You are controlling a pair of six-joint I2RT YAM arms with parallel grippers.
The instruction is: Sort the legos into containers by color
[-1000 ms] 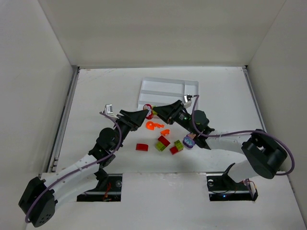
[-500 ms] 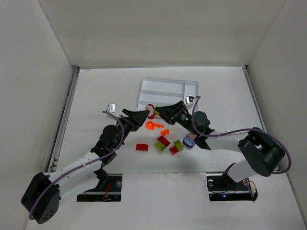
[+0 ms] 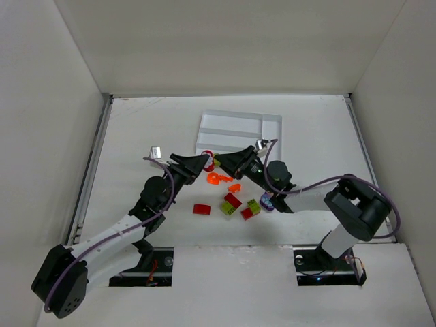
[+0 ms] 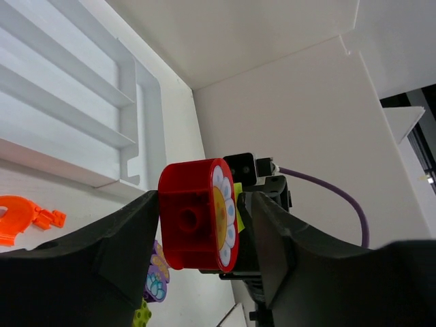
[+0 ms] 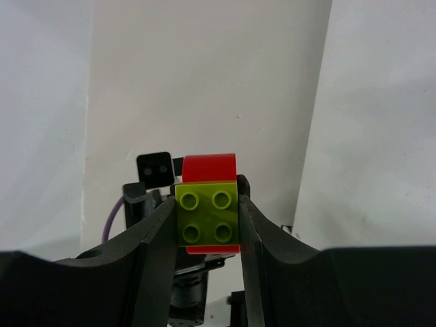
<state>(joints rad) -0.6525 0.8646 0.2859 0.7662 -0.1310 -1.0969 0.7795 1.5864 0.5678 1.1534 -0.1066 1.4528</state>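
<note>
A red round piece with a flower face (image 3: 208, 157) (image 4: 191, 214) hangs above the table, joined to a lime green brick (image 3: 219, 165) (image 5: 208, 214). My right gripper (image 3: 218, 162) (image 5: 206, 204) is shut on the green brick's sides, studs toward its camera. My left gripper (image 3: 206, 160) (image 4: 204, 204) straddles the red piece. One of its fingers lies against the back and a narrow gap shows at the flower side. The white tray (image 3: 238, 116) (image 4: 129, 88) lies just beyond both grippers. I see nothing in the slots that show.
Loose legos lie on the table below the grippers: orange pieces (image 3: 219, 179) (image 4: 20, 214), a red brick (image 3: 201, 209), a red and green cluster (image 3: 231, 203), another one (image 3: 251, 208) and a purple flower piece (image 3: 268, 201) (image 4: 158, 272). White walls enclose the table.
The left jaws widened, then narrowed around the red piece. Both grippers and the joined pieces shifted slightly down. The right grip is unchanged.
</note>
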